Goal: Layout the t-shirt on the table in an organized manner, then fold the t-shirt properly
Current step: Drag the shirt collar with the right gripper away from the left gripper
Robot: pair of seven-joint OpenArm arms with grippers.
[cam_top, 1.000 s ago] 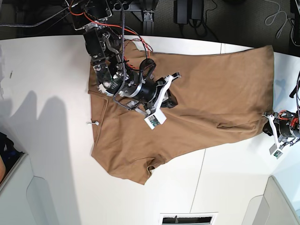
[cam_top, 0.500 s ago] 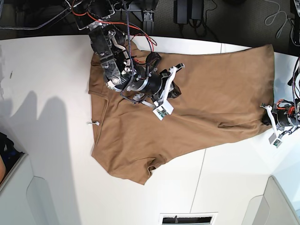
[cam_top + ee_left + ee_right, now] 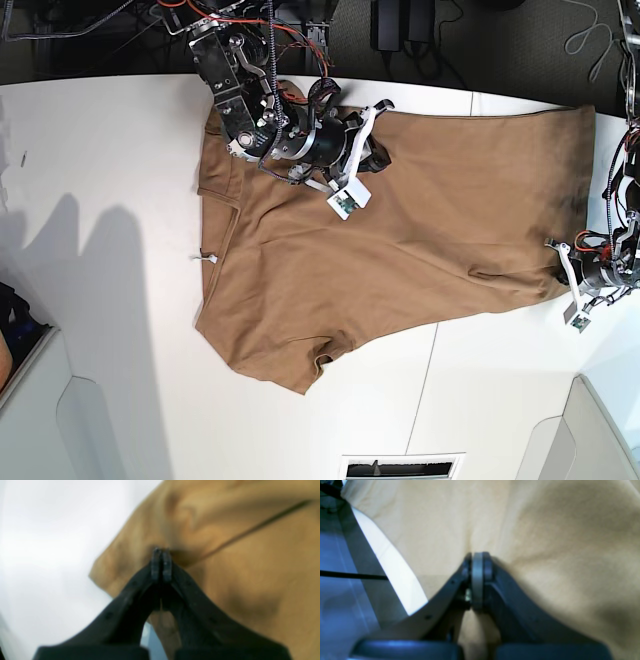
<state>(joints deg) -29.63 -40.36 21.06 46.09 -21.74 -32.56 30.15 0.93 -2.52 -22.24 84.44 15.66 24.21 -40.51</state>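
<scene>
Across white table [image 3: 400, 390]: arms obscure shirt [image 3: 330, 265]; both claws narrow, tips together.

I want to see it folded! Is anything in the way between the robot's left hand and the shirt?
Nothing visible is in the way. The left hand is shut, with its tips right at the t-shirt, near a corner.
</scene>
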